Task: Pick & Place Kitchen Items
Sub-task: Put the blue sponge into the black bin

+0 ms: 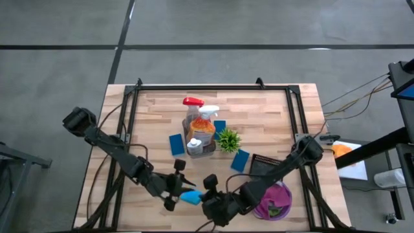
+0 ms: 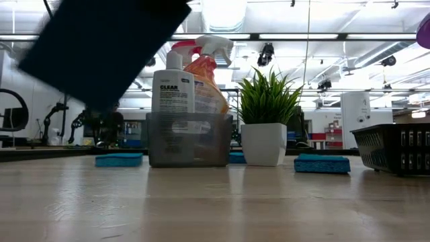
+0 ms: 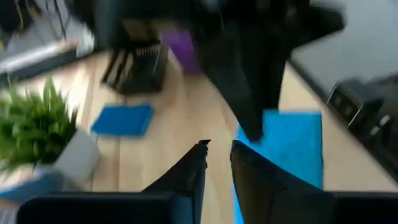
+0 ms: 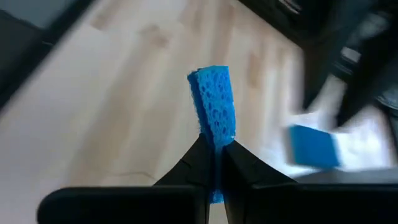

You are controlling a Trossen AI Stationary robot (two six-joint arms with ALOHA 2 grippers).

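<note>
Blue sponge (image 4: 214,118) edge-on between my right gripper (image 4: 214,155) fingers, clamped, above the wood near the table's front edge.
High view: right gripper (image 1: 208,194) holds the sponge (image 1: 191,197) just beside my left gripper (image 1: 174,184), whose fingers (image 3: 186,174) stand slightly apart around nothing. Three more blue sponges (image 1: 176,144) lie flat around the grey bin (image 1: 208,150) at table centre, which holds the clear bottle with red trigger (image 1: 192,103) and the orange bottle with white trigger (image 1: 208,116). Small plant (image 1: 228,139) just beside the bin. Magenta cloth (image 1: 277,196) at the front right, near a black basket (image 1: 262,162).
</note>
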